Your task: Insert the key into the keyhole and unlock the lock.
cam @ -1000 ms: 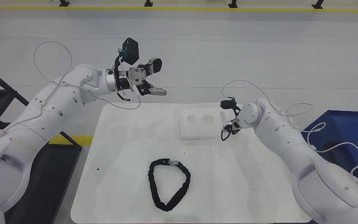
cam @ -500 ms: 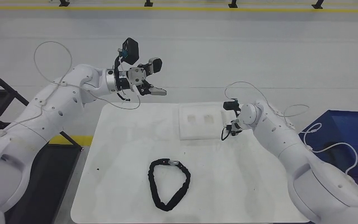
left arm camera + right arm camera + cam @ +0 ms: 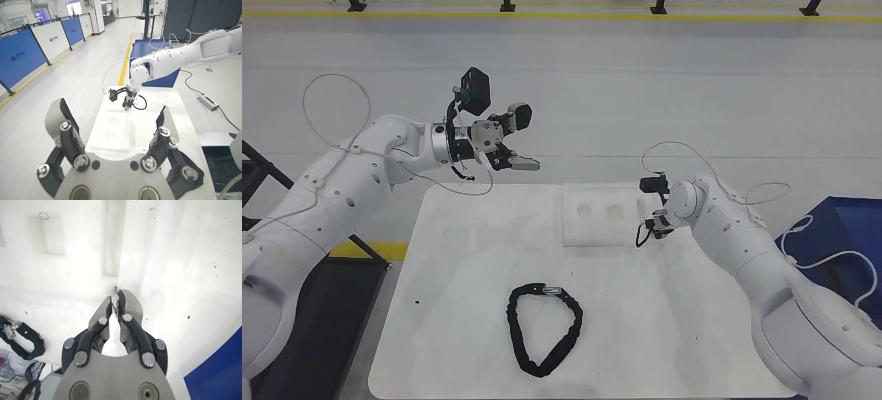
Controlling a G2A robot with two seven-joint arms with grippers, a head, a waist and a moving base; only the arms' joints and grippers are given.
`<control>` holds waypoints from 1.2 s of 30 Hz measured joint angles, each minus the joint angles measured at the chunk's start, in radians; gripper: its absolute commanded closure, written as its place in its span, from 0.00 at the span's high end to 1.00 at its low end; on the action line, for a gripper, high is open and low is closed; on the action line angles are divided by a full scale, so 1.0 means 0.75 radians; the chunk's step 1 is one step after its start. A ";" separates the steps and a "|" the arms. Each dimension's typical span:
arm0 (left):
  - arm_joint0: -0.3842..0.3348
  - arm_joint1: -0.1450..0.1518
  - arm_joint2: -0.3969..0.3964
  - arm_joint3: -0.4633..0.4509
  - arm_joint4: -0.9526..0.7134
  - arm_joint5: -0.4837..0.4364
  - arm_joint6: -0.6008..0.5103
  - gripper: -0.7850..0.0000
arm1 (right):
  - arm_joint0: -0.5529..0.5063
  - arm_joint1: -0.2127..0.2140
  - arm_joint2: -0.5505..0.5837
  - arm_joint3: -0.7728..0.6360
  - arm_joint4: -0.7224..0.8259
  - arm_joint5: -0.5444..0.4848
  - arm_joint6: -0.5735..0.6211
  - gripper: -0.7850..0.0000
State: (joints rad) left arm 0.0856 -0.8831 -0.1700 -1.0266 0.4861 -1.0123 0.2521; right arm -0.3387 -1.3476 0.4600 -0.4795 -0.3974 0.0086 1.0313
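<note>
right fingers (image 3: 130, 304) pinching key (image 3: 115, 310); left fingers (image 3: 56, 115) spread

The table (image 3: 662, 320) is plain white, speckled with dark marks; the foam block (image 3: 582, 236) at upper centre is white too; the chain lock (image 3: 512, 322) wears a black sleeve, its lock body (image 3: 550, 291) silver; the left gripper (image 3: 525, 140) and right gripper (image 3: 115, 294) are grey metal edged in ribbed black; the key (image 3: 115, 309) is silver; the cabinet (image 3: 847, 218) at the right edge is blue; the floor line (image 3: 562, 14) along the top is yellow.
</note>
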 measured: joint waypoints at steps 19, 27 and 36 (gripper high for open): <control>0.000 0.000 0.000 0.000 0.000 0.000 0.000 1.00 | -0.031 0.102 0.174 -0.316 -0.021 -0.010 0.043 0.00; 0.000 0.000 0.000 0.000 0.000 0.000 0.000 1.00 | -0.170 0.207 0.387 -0.556 0.115 -0.181 0.029 0.00; 0.000 0.000 0.000 0.000 0.000 0.000 0.000 1.00 | -0.375 0.304 0.645 -0.796 0.336 -0.382 0.049 0.00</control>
State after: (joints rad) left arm 0.0856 -0.8831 -0.1700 -1.0266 0.4861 -1.0123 0.2521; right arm -0.6201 -1.1195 0.9438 -1.0763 -0.1457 -0.2781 1.0679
